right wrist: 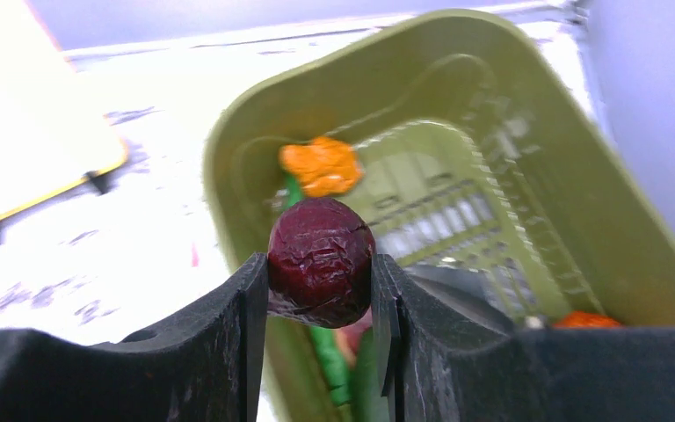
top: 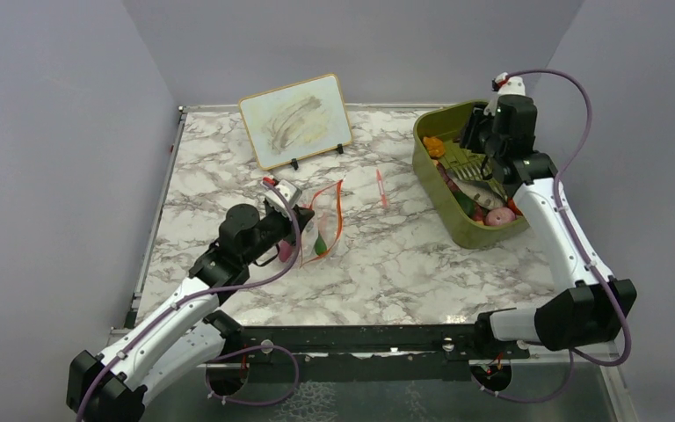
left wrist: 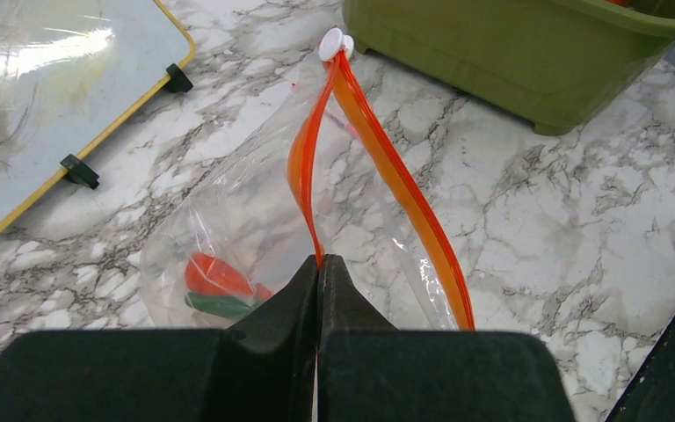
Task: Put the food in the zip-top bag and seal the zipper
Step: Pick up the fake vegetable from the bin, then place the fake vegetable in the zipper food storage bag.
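No word, label, brand or number can be read in any view. The whiteboard (top: 297, 120) carries only grey smears that form no letters. The olive-green bin (left wrist: 510, 61) shows a plain wall, though the right wrist view is perhaps too blurred to show fine print.

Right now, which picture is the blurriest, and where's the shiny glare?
Right wrist view: blurriest; the green bin is smeared and the board washed out white, only the dark purple piece looks fairly crisp. Left wrist view: sharp, with white glare on the board. Top view: evenly lit, clear.
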Available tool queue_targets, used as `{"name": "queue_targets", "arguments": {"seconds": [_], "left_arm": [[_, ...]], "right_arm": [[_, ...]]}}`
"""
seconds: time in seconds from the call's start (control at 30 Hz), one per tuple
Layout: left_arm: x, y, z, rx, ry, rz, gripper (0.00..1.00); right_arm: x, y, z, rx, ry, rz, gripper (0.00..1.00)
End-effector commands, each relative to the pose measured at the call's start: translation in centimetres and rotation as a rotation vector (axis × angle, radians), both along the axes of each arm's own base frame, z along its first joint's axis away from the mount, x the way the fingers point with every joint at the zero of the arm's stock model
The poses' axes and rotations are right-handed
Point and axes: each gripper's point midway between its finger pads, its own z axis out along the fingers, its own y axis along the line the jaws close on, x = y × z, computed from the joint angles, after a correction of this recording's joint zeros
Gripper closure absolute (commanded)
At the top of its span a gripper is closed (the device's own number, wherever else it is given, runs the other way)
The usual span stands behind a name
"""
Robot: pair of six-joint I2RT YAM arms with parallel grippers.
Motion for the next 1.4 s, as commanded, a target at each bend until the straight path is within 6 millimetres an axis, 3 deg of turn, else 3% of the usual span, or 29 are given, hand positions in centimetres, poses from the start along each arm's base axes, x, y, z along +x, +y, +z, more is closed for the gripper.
{"name": "queue_targets", "arguments": {"seconds": [0.0, 0.27, 0.53, 0.83, 1.1, 1.37], "left_arm": [[0.5, -0.6, 1.3, -0.048, 0.055, 0.024, 1.00], [1.7, -1.1, 2.3, -0.068, 0.113, 0.061, 1.00], [1.9, -1.6, 3.3, -0.090, 0.133, 0.058, 1.00], [2.2, -1.4, 4.3, -0.079, 0.111, 0.070, 1.00], [1.7, -1.8, 4.5, -0.101, 0.124, 0.043, 1.00], [1.1, -1.8, 4.6, -0.116, 0.133, 0.031, 1.00]], "right_arm": [[-2.2, 6.3, 1.1, 0.044, -0.013, 0.196, 0.77], [-6.4, 15.9, 1.7, 0.209, -0.001, 0.482, 0.77], [-10.2, 23.4, 1.8, 0.327, 0.009, 0.699, 0.77], [-14.7, 29.8, 3.4, 0.424, -0.003, 0.911, 0.77], [-15.8, 33.2, 1.0, 0.424, 0.070, 0.973, 0.76], [-14.6, 32.9, -3.5, 0.342, 0.158, 0.895, 0.70]]}}
